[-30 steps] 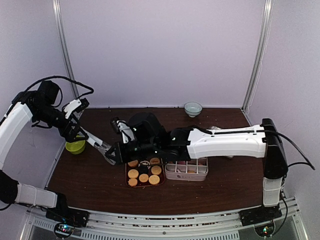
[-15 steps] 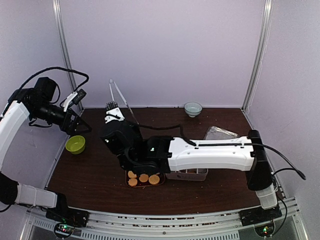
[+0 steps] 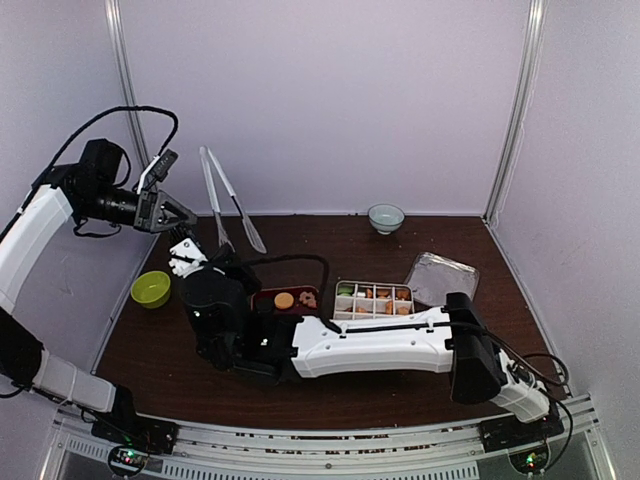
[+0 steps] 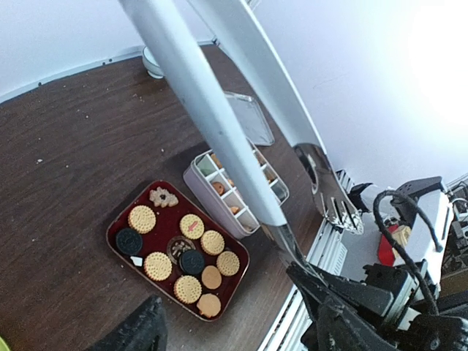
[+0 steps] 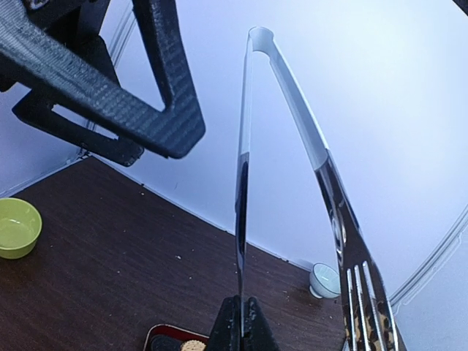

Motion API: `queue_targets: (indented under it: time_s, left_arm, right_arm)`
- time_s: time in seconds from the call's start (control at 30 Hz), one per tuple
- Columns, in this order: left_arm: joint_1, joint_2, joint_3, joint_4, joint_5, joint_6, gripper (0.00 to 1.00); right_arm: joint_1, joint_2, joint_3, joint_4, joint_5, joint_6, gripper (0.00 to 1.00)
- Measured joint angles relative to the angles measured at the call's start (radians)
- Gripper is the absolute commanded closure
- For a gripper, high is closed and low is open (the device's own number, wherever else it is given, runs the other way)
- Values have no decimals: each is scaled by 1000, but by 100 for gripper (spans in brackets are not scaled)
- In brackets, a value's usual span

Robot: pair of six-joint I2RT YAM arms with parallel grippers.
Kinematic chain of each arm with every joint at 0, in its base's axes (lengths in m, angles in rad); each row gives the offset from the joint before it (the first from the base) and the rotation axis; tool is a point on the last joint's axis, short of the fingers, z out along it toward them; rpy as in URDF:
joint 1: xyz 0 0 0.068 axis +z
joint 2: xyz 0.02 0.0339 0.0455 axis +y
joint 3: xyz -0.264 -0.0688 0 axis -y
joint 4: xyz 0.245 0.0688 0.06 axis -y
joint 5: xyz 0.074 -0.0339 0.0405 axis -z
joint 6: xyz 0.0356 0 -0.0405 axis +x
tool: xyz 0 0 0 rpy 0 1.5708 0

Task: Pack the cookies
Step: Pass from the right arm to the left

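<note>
A pair of long silver metal tongs (image 3: 213,200) is held upright over the left of the brown surface (image 3: 400,395), one blade clamped in the closed jaws of the right gripper (image 5: 240,318). The left gripper (image 3: 180,212) is seen just left of the tongs, its jaws apart and empty. The cookies (image 4: 179,252) are laid in a dark red rectangular tray (image 4: 111,238) near the middle, with more in the white compartmented box (image 4: 196,181) to its right.
</note>
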Motion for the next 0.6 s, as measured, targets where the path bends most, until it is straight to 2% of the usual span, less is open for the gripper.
queue_targets:
  time_s: [0.1, 0.27, 0.37, 0.6]
  left_arm:
    - [0, 11, 0, 32, 46, -35, 36]
    - [-16, 20, -4, 57, 123, -59, 37]
    - [-43, 14, -24, 66, 139, -58, 39]
    - [-76, 15, -56, 67, 146, -50, 54]
  right_arm:
    - [0, 32, 35, 111, 26, -147, 100]
    - [1, 98, 100, 222, 45, -331, 100]
    - [2, 126, 116, 251, 48, -409, 100]
    - [13, 146, 124, 285, 48, -502, 100]
